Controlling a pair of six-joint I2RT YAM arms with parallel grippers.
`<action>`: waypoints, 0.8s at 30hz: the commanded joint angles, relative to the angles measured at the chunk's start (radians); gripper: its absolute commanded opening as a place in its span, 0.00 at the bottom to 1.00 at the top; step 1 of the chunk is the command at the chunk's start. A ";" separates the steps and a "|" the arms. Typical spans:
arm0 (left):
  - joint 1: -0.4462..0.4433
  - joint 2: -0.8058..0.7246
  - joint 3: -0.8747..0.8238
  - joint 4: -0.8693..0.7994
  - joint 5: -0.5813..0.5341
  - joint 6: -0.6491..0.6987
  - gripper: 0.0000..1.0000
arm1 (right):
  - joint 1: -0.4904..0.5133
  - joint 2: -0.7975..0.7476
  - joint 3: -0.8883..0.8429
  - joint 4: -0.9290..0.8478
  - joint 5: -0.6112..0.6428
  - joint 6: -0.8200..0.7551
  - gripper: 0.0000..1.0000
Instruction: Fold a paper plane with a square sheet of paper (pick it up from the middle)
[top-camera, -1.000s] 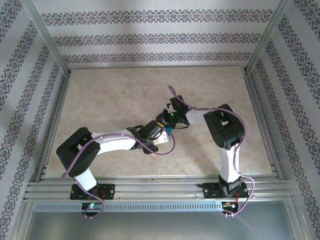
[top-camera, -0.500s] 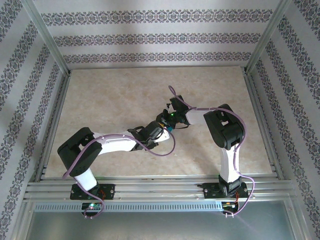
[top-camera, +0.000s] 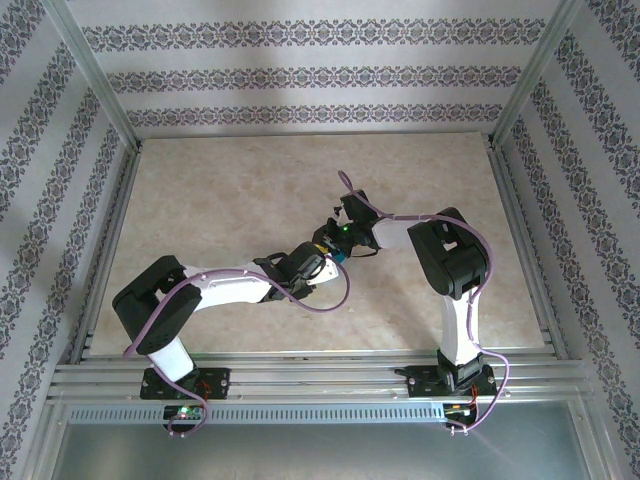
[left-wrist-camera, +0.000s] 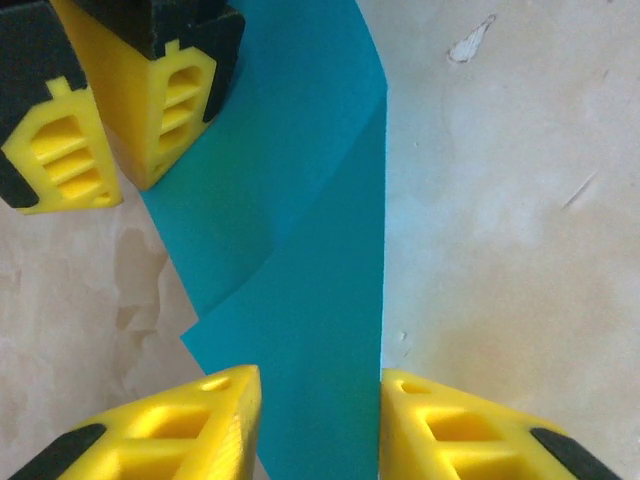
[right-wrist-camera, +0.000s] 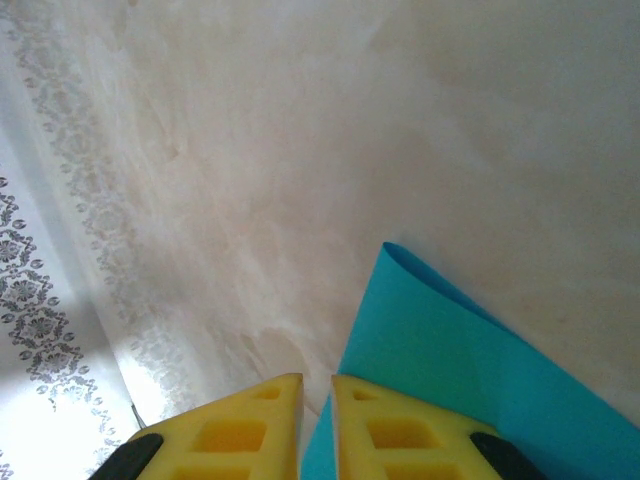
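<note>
Left arm: reaches from the near left corner toward the middle of the table; it lies low, with a purple cable along it.
Left gripper: at the table's middle; its jaws stand partly apart, neither wide nor closed; the paper runs through the gap between them; the right finger's inner side is just at the paper's straight edge, the left finger covers a little of the other edge; if they press it, I cannot tell.
Paper: teal, at the middle of the table, between the two grippers; it is folded, one layer lies over another with a curved border; in the right wrist view one corner curls up.
Right gripper: just beside the left one, on its far side; the jaws are almost together, with only a thin slit; the paper lies beneath the right finger, its edge seen through this slit, so they do not pinch the paper.
Right arm: stands up from the near right; its elbow is bent, and the forearm points left to the middle.
</note>
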 joint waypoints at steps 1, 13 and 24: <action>0.006 0.013 0.017 -0.037 -0.032 0.006 0.33 | -0.016 0.052 -0.033 -0.073 0.033 0.017 0.18; 0.024 0.027 0.063 -0.063 -0.031 -0.090 0.44 | -0.018 0.053 -0.037 -0.073 0.029 0.017 0.18; 0.035 0.088 0.126 -0.139 -0.047 -0.123 0.38 | -0.018 0.052 -0.036 -0.074 0.027 0.014 0.18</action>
